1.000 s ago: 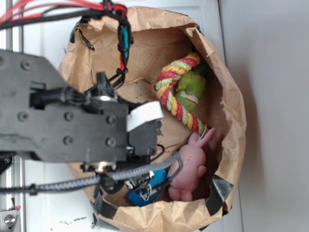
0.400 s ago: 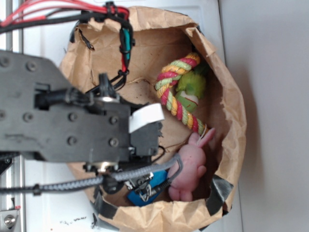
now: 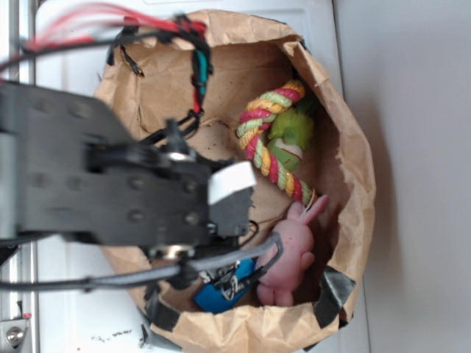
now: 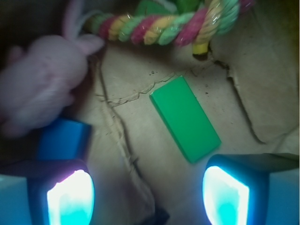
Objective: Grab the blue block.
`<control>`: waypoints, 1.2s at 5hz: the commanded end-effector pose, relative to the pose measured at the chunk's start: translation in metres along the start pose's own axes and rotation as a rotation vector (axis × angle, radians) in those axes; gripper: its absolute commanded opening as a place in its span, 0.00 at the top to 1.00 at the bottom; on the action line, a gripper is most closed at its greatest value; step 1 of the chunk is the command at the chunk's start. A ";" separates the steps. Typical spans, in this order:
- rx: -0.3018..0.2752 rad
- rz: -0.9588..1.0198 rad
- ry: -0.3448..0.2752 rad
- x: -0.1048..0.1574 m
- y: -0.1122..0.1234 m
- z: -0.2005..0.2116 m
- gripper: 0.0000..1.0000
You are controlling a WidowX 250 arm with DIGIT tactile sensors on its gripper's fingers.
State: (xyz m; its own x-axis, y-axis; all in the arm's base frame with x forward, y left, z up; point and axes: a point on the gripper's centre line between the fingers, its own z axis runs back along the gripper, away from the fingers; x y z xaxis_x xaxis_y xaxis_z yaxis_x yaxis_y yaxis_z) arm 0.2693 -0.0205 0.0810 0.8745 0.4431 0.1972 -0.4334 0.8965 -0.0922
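The blue block (image 4: 63, 139) lies flat on the floor of the paper bag (image 3: 353, 147), tucked against the pink bunny (image 4: 40, 79) and just ahead of the left finger. The gripper (image 4: 147, 190) hangs spread and empty, centred nearer the green block (image 4: 185, 118). The blue block looks rigid, light and smooth, probably slippery; pinching across its narrow width seems the best hold.

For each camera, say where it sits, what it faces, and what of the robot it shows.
Exterior: overhead, looking down into the paper bag; the black arm covers the left side.
Wrist: on the hand, facing the bag floor; both fingers show, spread apart, with the green block between them.
Shared: blue block, pink bunny, rope toy.
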 end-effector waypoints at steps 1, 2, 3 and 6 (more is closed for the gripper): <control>-0.003 -0.034 -0.054 0.008 -0.013 -0.013 0.00; -0.039 -0.057 -0.049 0.000 -0.018 -0.007 0.00; -0.064 -0.059 -0.032 -0.004 -0.024 0.002 0.00; -0.106 -0.045 0.009 -0.011 -0.028 0.025 0.00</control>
State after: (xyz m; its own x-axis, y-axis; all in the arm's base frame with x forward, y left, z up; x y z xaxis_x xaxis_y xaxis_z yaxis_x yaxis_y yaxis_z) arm 0.2576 -0.0530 0.0881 0.9007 0.4125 0.1364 -0.3926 0.9072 -0.1508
